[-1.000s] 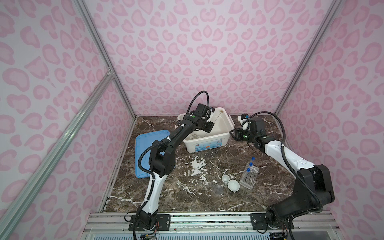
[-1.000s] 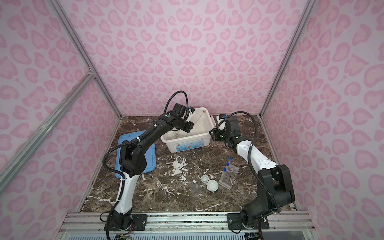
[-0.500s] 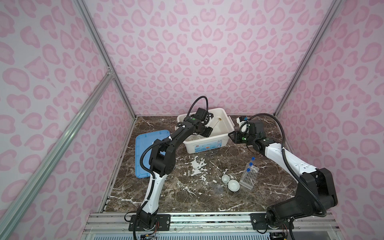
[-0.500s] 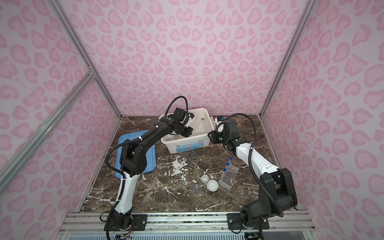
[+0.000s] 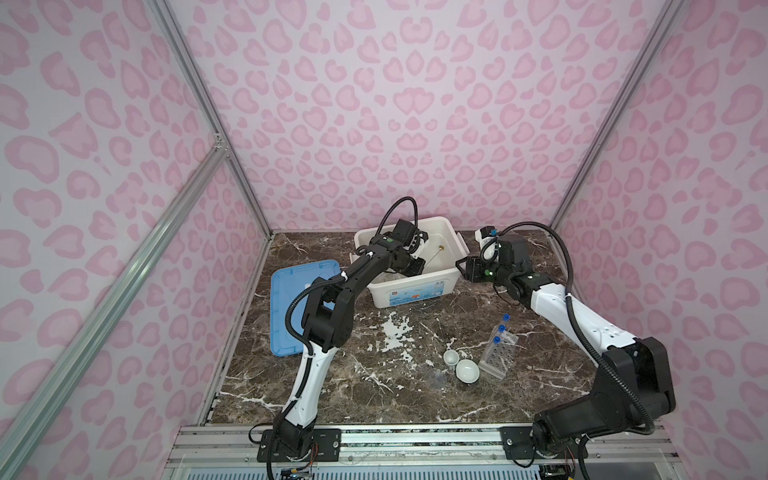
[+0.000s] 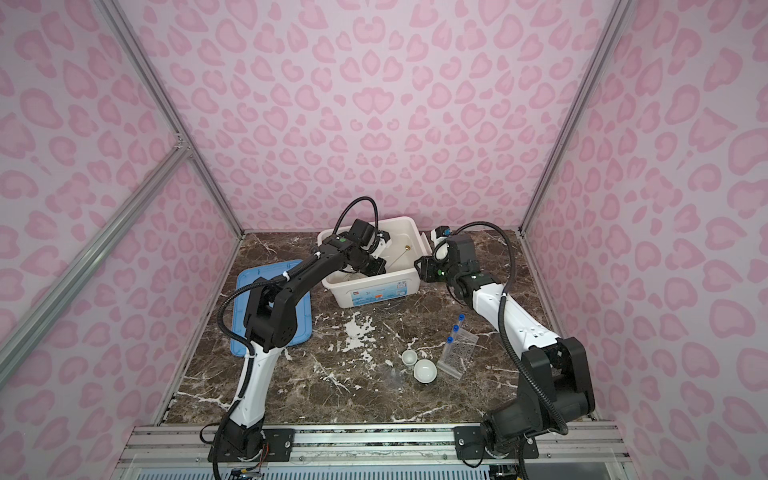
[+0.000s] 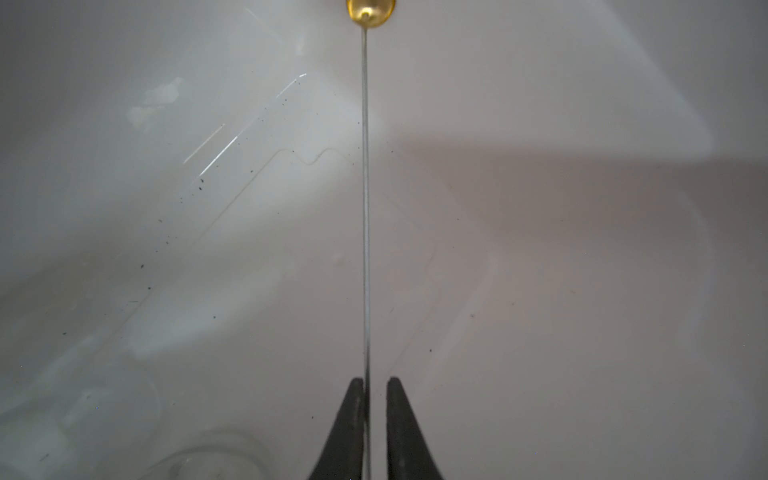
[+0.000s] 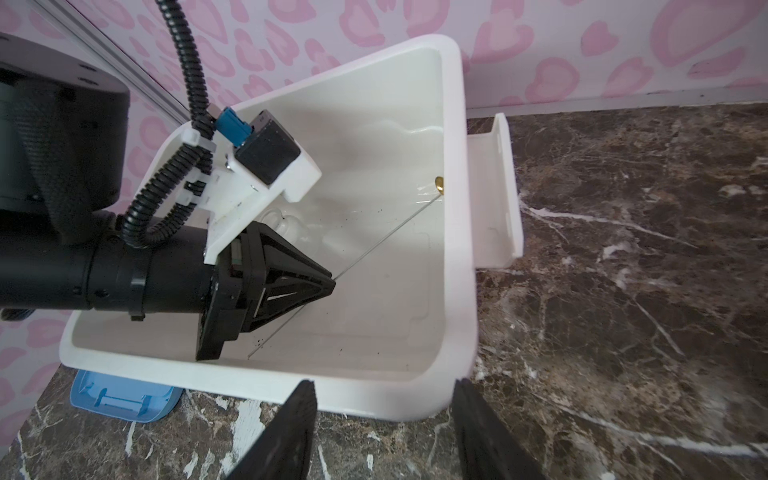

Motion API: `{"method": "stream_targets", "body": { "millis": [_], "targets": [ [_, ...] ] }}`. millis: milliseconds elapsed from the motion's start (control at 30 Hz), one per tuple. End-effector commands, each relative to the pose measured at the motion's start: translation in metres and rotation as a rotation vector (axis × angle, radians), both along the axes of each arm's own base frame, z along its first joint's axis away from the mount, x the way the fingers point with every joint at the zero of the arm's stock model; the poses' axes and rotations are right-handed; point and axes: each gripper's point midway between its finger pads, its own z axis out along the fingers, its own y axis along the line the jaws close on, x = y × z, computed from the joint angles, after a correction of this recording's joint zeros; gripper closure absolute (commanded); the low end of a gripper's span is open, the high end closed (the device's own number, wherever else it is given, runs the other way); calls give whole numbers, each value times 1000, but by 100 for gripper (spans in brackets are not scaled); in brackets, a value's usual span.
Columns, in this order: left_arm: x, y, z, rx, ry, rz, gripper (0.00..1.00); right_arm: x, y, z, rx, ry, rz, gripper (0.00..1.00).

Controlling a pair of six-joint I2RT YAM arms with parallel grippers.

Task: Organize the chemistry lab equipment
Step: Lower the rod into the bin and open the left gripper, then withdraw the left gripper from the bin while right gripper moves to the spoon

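- Three blue-capped test tubes (image 5: 501, 328) stand in a row along one side of one clear tube rack (image 5: 500, 359), right of the table's middle.
- Two white dishes (image 5: 467, 370) sit side by side just left of the rack, one smaller than the other.
- One small clear flask (image 6: 394, 376) shows faintly on the table just left of the dishes. More clear glass (image 8: 286, 226) lies inside the box, and I cannot count it.
- One thin rod (image 7: 365, 208) slants across the inside of the one white box (image 5: 415, 291), its gold tip up by the side wall.
- My left gripper (image 7: 374, 380) is inside the box with its jaws only narrowly apart. The rod runs between them, against one finger, with a sliver of gap to the other.
- My right gripper (image 8: 384, 382) hangs outside the box at its right front corner, jaws wide, gripping nothing. I cannot tell whether a finger touches the wall.
- The table (image 5: 374, 399) is dark brown marble with white veins. Pink spotted walls (image 5: 374, 104) on aluminium rails close in three sides.
- The box sits at the back, near the rear wall, and one blue lid (image 5: 286, 299) lies flat along the left edge.
- Bare marble lies between the box and the dishes, and along the front edge.
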Motion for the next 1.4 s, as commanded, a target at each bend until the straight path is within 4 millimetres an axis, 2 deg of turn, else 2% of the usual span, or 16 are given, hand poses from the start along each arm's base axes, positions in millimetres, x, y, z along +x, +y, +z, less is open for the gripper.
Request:
{"method": "stream_targets", "body": {
  "millis": [0,200,467,800,933,1033,1167,1267,1367],
  "targets": [
    [-6,-1,0,2,21,-25,74,8,-5,-4,-6,3,-24,45],
    [-10,0,-2,9,36,-27,57,21,-6,-6,23,13,-35,45],
    [-15,-4,24,-44,8,-27,40,23,3,-15,42,50,1,52],
    [-25,4,39,-56,13,11,35,7,16,-17,69,82,53,58],
    [-27,6,44,-57,13,28,33,3,16,-19,65,85,52,57],
    [-25,9,48,-50,-1,48,31,3,12,-18,47,83,36,52],
    [-20,11,63,-65,-40,84,24,-1,6,-8,5,62,25,46],
    [-17,14,82,-90,-88,111,8,-6,-1,-1,-25,54,16,44],
    [-17,22,102,-90,-161,140,2,-15,-8,4,-56,44,6,44]
  ]
}}
